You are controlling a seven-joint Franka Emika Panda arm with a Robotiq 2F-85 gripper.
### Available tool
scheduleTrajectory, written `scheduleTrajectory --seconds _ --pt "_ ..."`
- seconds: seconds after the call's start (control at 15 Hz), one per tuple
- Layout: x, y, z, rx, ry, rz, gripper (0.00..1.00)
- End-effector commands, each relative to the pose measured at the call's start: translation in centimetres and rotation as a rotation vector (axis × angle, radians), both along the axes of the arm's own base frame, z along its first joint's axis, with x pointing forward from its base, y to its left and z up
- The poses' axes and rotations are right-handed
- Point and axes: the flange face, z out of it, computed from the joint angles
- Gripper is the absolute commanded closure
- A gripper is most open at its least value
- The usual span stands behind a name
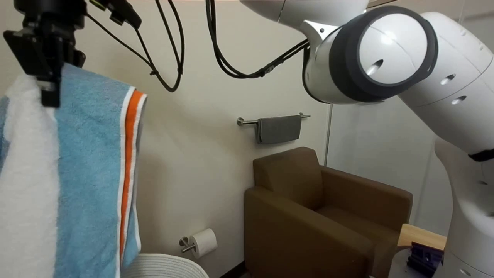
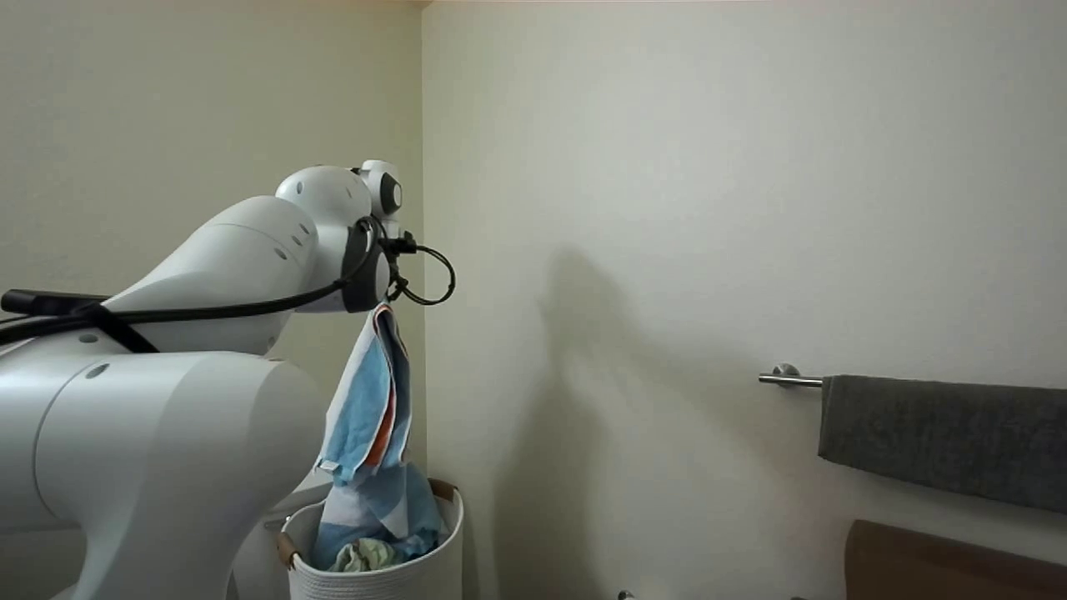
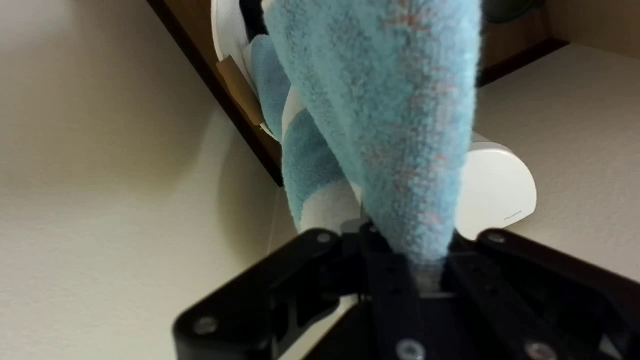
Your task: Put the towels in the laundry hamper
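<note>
Striped blue-and-white terry towel (image 1: 90,166) is pinched at its upper end in my gripper (image 3: 416,250); from there it hangs down, long axis near vertical, its lower folds apparently inside the white coiled-rope laundry hamper (image 2: 379,585) beneath, so I judge I should lower toward the mouth before letting go.

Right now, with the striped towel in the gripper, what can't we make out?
Base of the hamper: cut off by the bottom edge, both exterior views.
Hamper floor: hidden by its wall and the striped towel, in an exterior view.
Lettering on the white fixture: too small, wrist view.
Dark purple object: too blurred to identify, in an exterior view.
</note>
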Motion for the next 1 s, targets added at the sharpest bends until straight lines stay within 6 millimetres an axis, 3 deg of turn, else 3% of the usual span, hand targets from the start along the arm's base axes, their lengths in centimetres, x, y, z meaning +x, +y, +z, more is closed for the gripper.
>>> scheduleTrajectory --seconds 0.0,0.27,0.6,0.93 --pt "0.1 0.1 -0.2 -0.002 0.003 0.000 0.92" --pt "0.1 0.4 -1.4 -0.004 0.034 0.007 0.93" --pt "-2.9 2.2 -5.4 -0.055 0.285 0.016 0.93" --pt "-5.0 2.0 -6.5 -0.132 0.452 -0.157 0.93"
